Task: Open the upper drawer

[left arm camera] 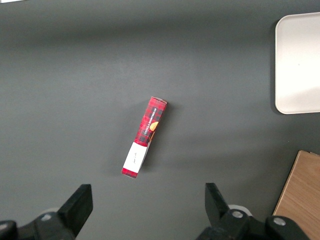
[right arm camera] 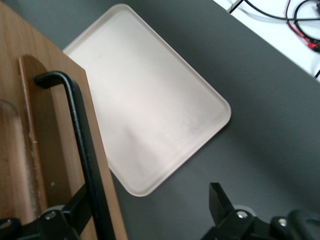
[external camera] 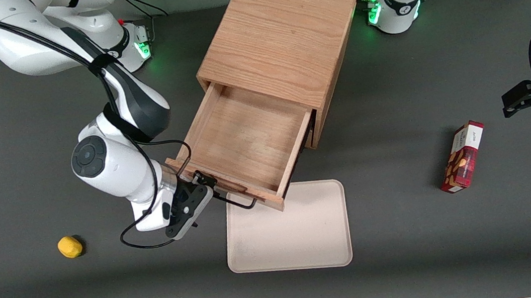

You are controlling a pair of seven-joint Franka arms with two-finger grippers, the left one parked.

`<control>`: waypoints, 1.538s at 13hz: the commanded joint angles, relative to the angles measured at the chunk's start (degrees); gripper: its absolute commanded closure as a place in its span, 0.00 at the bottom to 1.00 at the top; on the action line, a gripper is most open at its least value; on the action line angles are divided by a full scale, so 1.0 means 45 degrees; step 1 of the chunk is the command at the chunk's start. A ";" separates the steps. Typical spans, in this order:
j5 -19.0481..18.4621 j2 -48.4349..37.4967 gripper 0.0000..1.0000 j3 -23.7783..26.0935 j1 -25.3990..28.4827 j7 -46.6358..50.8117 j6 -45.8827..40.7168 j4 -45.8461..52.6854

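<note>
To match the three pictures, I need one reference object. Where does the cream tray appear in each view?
Front view: cream tray lies on the table, partly under the open upper drawer, beside the gripper.
Left wrist view: tray at the edge.
Right wrist view: tray beside the drawer's black handle.
Shared landmark: the tray.

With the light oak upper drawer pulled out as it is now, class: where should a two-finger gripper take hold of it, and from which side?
Grip the thin black wire handle near its middle, coming from in front of the upper drawer. The bar stands clear of the wood, so one finger can slip into that gap. The open gripper sits at the handle's working-arm end.
</note>
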 commanded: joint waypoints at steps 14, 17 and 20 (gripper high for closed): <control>0.0870 -0.8213 0.00 -0.4689 -0.0115 0.5685 -0.7115 -0.1767; 0.0870 -0.9231 0.00 -0.5978 -0.0134 0.5685 -0.6608 -0.2550; 0.1045 -0.9234 0.00 -0.7130 -0.0154 0.4094 -0.6646 -0.2552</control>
